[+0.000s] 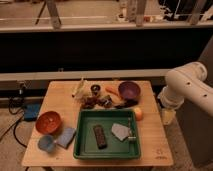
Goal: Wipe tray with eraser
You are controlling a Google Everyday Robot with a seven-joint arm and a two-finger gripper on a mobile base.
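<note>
The green tray [85, 145] lies at the front middle of the wooden table. The dark eraser [100, 136] lies flat inside it, left of centre, lengthwise front to back. A pale grey flat piece [119, 131] and a small metallic item [132, 137] lie in the tray's right half. My white arm [186, 85] comes in from the right. My gripper [168, 116] hangs off the table's right edge, to the right of the tray and apart from the eraser.
Behind the tray are a purple bowl [129, 90], an orange fruit [138, 113], a carrot [112, 91], a dark cup [95, 89] and several dark items [100, 102]. At the left are an orange bowl [48, 122], a blue cup [46, 143] and a light blue pad [66, 136].
</note>
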